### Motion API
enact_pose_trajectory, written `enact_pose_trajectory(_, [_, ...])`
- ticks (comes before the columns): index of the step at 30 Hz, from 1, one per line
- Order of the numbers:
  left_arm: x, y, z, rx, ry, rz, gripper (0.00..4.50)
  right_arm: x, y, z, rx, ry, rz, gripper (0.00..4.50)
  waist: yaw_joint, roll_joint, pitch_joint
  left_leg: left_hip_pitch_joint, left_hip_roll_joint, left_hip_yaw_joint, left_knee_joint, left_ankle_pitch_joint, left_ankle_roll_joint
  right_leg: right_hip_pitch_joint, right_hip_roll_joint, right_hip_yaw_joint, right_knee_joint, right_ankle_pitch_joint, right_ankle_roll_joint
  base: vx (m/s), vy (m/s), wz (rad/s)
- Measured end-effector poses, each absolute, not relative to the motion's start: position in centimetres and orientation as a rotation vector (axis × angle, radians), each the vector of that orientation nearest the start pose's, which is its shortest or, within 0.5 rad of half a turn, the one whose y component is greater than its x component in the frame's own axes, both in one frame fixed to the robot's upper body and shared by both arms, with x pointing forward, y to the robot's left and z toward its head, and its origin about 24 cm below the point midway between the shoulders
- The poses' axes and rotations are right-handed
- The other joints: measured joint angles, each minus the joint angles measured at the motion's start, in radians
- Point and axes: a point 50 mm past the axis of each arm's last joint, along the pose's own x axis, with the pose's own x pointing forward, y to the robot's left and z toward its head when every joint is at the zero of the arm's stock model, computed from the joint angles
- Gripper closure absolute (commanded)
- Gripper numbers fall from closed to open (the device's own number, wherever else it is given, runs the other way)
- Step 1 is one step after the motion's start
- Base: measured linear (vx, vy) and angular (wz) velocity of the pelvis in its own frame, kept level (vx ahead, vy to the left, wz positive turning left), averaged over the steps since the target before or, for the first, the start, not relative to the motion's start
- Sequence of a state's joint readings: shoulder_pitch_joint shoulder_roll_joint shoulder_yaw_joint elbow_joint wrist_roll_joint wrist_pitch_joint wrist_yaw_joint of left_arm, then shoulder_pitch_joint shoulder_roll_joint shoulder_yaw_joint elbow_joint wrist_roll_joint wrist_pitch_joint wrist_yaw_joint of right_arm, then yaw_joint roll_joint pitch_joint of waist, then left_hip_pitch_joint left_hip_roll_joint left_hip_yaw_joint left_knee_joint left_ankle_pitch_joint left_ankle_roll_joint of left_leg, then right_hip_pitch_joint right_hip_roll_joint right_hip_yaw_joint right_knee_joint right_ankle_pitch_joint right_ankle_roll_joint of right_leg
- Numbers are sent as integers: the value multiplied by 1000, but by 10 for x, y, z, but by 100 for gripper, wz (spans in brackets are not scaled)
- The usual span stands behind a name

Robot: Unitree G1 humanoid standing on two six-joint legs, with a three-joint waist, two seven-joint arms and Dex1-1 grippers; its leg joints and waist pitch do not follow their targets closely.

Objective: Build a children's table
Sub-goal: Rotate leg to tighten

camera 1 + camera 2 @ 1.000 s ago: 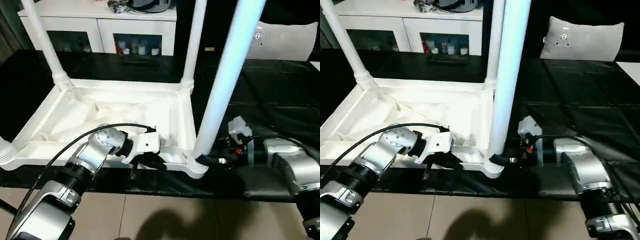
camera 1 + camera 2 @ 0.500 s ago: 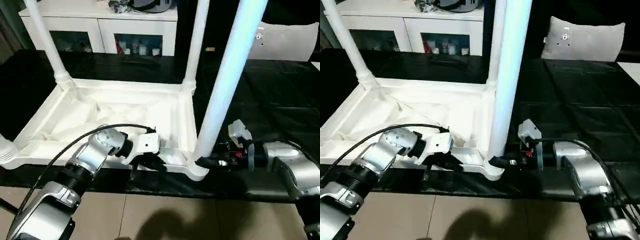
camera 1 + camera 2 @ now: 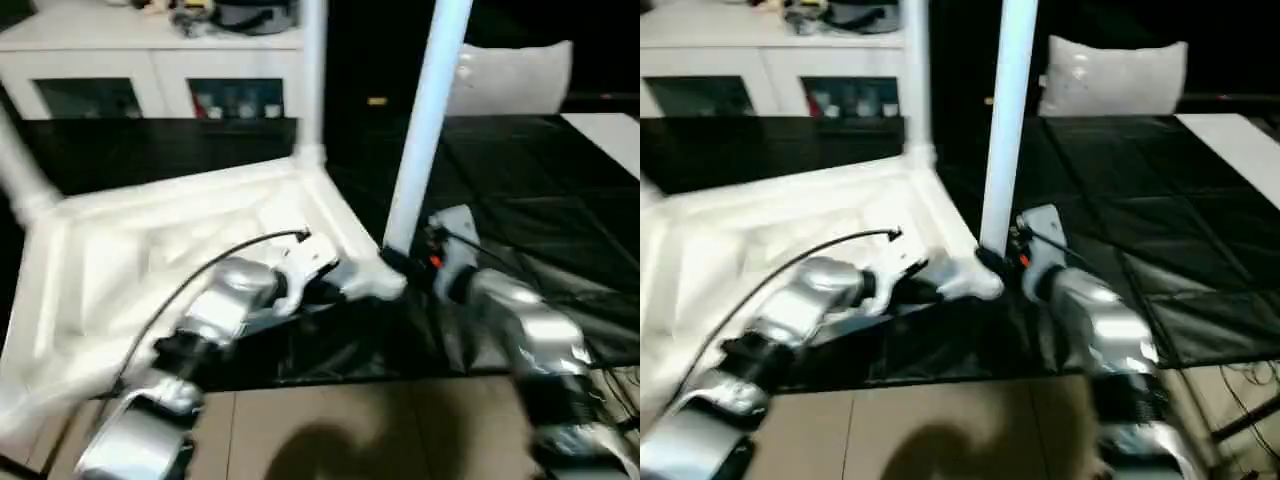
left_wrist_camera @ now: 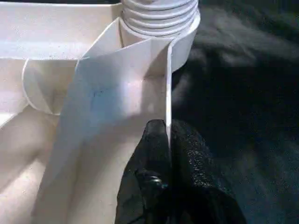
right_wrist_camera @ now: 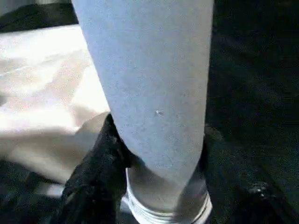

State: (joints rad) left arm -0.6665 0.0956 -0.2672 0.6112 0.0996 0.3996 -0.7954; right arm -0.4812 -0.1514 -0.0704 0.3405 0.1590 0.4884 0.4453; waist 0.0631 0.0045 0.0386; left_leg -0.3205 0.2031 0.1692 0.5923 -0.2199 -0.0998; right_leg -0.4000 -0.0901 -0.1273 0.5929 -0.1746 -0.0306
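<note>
The children's table lies upside down on a black mat, its white ribbed tabletop [image 3: 150,260] facing up. Its near right leg [image 3: 420,130] stands upright in the near right corner socket [image 4: 159,18]. Another leg [image 3: 312,80] rises at the far corner, and a third [image 3: 15,175] at the left edge. My left gripper [image 4: 169,135] is shut on the tabletop's thin rim wall just beside that corner socket. My right gripper [image 5: 159,154] has a black finger [image 5: 100,158] on each side of the near leg's base [image 5: 149,84], pressed against it.
A white cabinet with glass doors [image 3: 150,70] stands behind the mat. A pale pillow [image 3: 510,75] lies at the back right. The black mat [image 3: 520,180] stretches to the right. Tiled floor [image 3: 330,430] lies in front. A black cable [image 3: 230,255] arcs over my left forearm.
The whole view has swung and blurred, so the camera has moved. My right gripper's fingers have drawn in around the leg's base. My left gripper keeps its hold on the rim.
</note>
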Motion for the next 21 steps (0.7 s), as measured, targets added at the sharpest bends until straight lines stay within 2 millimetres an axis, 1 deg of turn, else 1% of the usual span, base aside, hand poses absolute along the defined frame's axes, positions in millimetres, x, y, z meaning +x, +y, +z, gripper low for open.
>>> enact_pose_trajectory(1, [332,56,47,302,500,-1002,450,335,-145,61,99,334,430,196,1,-1,0,-1,0,0,0,0,1,0,0,0,0,0,0,0,0,0])
enact_pose_trajectory(2, [333,52,47,315,492,-991,450,336,-145,61,111,328,405,183,1,-1,0,-2,0,0,-1,0,1,0,0,0,-1,0,0,0,0,0])
enact_pose_trajectory(4, [333,49,49,339,475,-988,450,337,-143,61,145,310,396,177,1,-1,0,-4,0,0,-2,0,2,-1,0,0,-1,2,2,0,0,0])
enact_pose_trajectory(6, [333,49,50,346,470,-992,450,338,-143,62,151,299,397,147,5,-1,0,-5,0,-1,-5,1,5,-3,0,0,1,5,0,0,0,0])
enact_pose_trajectory(8, [333,49,51,349,466,-991,450,337,-142,63,157,291,408,135,8,-1,0,-5,0,-1,-8,3,7,-5,1,0,1,5,0,0,0,0])
enact_pose_trajectory(9, [333,49,52,351,465,-993,450,337,-142,63,162,286,415,116,10,-1,0,-6,1,-1,-8,3,7,-6,1,0,1,6,-2,0,0,0])
enact_pose_trajectory(10, [333,49,52,350,464,-995,450,337,-143,63,165,284,416,116,12,-1,0,-6,1,-1,-8,3,7,-6,2,0,1,7,-5,0,0,0])
enact_pose_trajectory(13, [332,49,52,369,447,-1018,450,334,-150,62,153,266,455,82,20,-1,0,-9,1,0,-8,3,7,-8,2,0,0,7,-5,0,0,0])
enact_pose_trajectory(14, [332,50,52,379,442,-1027,450,332,-155,62,140,261,466,82,23,-1,0,-10,1,0,-8,3,7,-8,1,0,0,7,-5,0,0,0])
enact_pose_trajectory(15, [333,52,52,386,440,-1037,450,330,-158,61,133,259,489,73,26,0,0,-11,1,-1,-8,3,7,-9,1,0,0,7,-5,0,0,0])
enact_pose_trajectory(18, [332,59,53,412,422,-1085,450,322,-175,61,103,264,578,73,34,3,3,-11,0,0,-8,3,7,-9,1,0,0,7,-6,0,0,0])
enact_pose_trajectory(20, [333,65,54,424,417,-1107,450,317,-181,61,90,273,634,44,38,5,4,-12,0,-1,-7,3,7,-10,1,0,0,8,-6,0,0,0])
enact_pose_trajectory(21, [332,69,54,440,412,-1138,450,313,-186,63,65,277,683,37,42,6,4,-12,0,-1,-7,3,7,-10,1,0,0,8,-6,0,0,0])
